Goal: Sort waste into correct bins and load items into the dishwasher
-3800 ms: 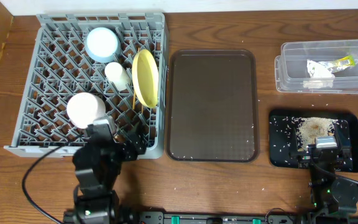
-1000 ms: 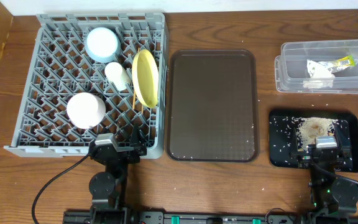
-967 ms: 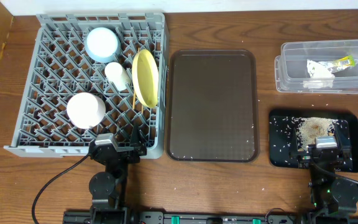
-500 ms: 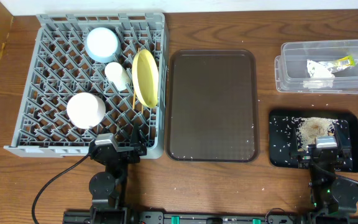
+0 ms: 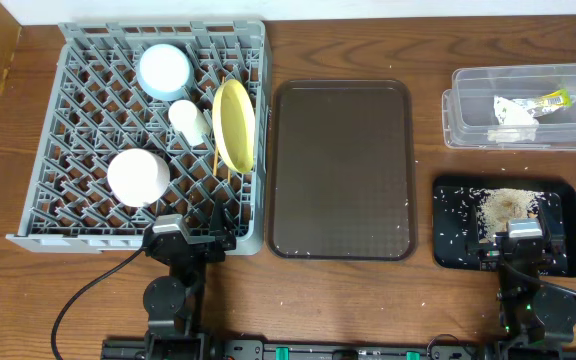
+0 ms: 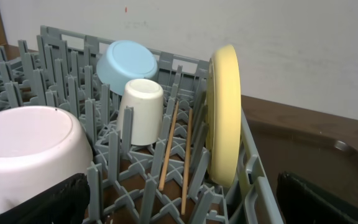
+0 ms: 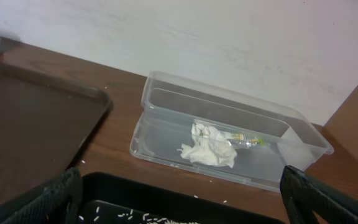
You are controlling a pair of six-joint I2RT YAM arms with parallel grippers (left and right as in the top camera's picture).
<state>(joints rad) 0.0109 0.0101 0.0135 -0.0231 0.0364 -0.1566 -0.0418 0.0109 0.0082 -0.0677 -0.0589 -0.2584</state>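
**Five dishes in the rack, waste split between two bins**

Five items sit in the grey dish rack [image 5: 163, 28] at the desk's left. The light blue bowl [image 5: 164, 70] leans at the far side with its base showing. The small white cup [image 5: 189, 118] stands just in front of it, and the white bowl [image 5: 137, 177] lies mouth down nearer the front. The yellow plate [image 5: 234, 124] stands on edge along the rack's right side. The wooden chopsticks [image 6: 169, 146] lie side by side between the cup and the plate.

At the far right, the clear plastic tub [image 5: 468, 110] holds the crumpled white wrapper [image 5: 511, 112] and the yellow-green packet [image 5: 551, 99]. In front of it, the shallow black tray [image 5: 568, 225] carries a heap of rice scraps [image 5: 508, 203]. Loose grains are strewn across the tray, and a few lie on the desk [image 5: 368, 300] around it.

Between the rack and the bins lies the dark brown serving tray [image 5: 340, 170].

The left jaws are spread wide and hold nothing, low at the rack's near edge. The right jaws are also spread wide and hold nothing, at the near edge of the black tray.
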